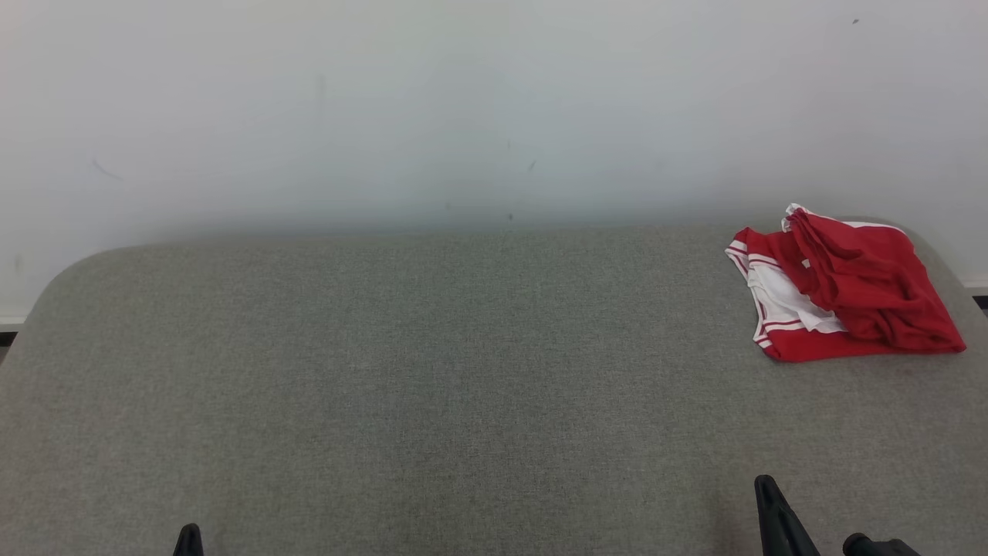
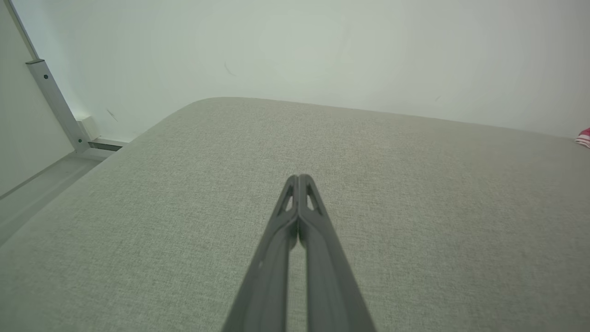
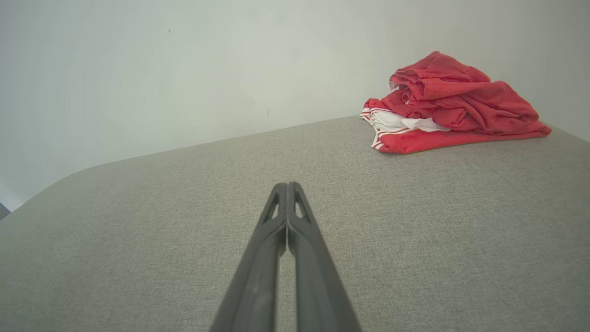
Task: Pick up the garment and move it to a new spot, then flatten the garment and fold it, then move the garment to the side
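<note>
A red garment (image 1: 845,286) with white panels and red-white striped trim lies crumpled in a heap at the far right corner of the grey fabric-covered table (image 1: 432,371). The right wrist view has the garment (image 3: 454,106) ahead and to the right, and a sliver of the garment (image 2: 583,137) touches the left wrist view's right edge. My right gripper (image 3: 286,185) hovers low over the table, shut and empty, well short of the heap. Near the table's front left, my left gripper (image 2: 298,177) is also shut on nothing. Both show as dark tips in the head view, left gripper (image 1: 187,533) and right gripper (image 1: 766,485).
A pale wall (image 1: 463,108) rises directly behind the table's rounded far edge. In the left wrist view a metal frame post (image 2: 55,101) and the floor (image 2: 41,180) lie beyond the table's left end.
</note>
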`<state>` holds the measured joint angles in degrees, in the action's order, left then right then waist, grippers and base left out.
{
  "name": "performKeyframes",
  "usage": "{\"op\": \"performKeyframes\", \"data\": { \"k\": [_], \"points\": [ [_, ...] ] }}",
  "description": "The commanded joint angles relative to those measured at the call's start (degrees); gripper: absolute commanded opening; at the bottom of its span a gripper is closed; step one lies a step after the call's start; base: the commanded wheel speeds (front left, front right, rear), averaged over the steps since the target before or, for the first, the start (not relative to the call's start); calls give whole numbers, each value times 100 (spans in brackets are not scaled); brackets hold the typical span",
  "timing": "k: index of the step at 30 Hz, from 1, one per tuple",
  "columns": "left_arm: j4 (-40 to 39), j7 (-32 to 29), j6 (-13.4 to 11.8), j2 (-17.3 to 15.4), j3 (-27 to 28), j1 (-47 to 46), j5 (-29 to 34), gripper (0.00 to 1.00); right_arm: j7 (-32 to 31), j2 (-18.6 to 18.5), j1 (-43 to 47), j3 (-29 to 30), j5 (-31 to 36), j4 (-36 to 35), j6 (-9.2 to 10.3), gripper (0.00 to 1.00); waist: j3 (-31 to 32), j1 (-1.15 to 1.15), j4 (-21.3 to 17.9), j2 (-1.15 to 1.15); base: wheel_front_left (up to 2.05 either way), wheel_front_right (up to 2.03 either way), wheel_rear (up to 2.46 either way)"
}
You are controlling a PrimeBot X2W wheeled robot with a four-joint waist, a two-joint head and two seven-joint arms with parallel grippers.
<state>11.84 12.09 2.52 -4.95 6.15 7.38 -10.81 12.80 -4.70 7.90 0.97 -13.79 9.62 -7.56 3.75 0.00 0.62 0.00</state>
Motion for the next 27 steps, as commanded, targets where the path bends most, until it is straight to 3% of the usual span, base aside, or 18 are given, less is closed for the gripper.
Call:
{"op": "performKeyframes", "data": {
  "k": [1, 27],
  "points": [
    [-71, -48, 17, -17, 24, -186, -282, 0, -52, 8, -158, 40, -276, -66, 1, 0, -5, 0, -1, 0, 0, 0, 0],
    [-28, -587, 173, 54, -16, -541, -2822, 0, -657, 64, -575, 210, -2704, 87, 4, 0, -88, 0, -14, 0, 0, 0, 0]
  ]
}}
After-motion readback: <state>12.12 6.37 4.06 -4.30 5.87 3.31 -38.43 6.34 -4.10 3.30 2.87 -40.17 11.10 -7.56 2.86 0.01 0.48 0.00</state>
